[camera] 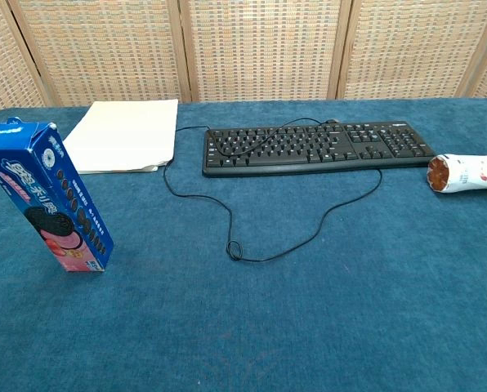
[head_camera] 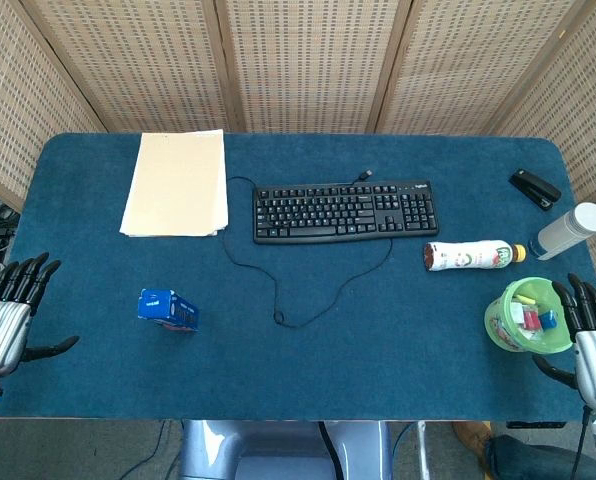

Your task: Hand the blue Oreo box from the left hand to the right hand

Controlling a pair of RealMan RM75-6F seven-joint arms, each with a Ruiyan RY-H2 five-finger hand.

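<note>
Progress: none; Oreo box [camera: 47, 196] upright nr tabletop [head_camera: 378, 360] left edge, ungrasped.
Left hand [head_camera: 8, 320]: spread, empty.
Right hand [head_camera: 593, 335]: spread, empty.

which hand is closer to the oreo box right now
Left. The left hand sits open at the table's left edge, just left of the upright Oreo box; the right hand is across the table.

A blue Oreo box [head_camera: 167, 310] stands on the blue tabletop [head_camera: 378, 350], near the left hand [head_camera: 13, 310] but apart from it. The right hand [head_camera: 593, 335] sits just beside a green tub [head_camera: 523, 315]. Both hands hold nothing, fingers spread. A keyboard [head_camera: 345, 211] lies mid-table beside a paper stack [head_camera: 175, 182].
</note>
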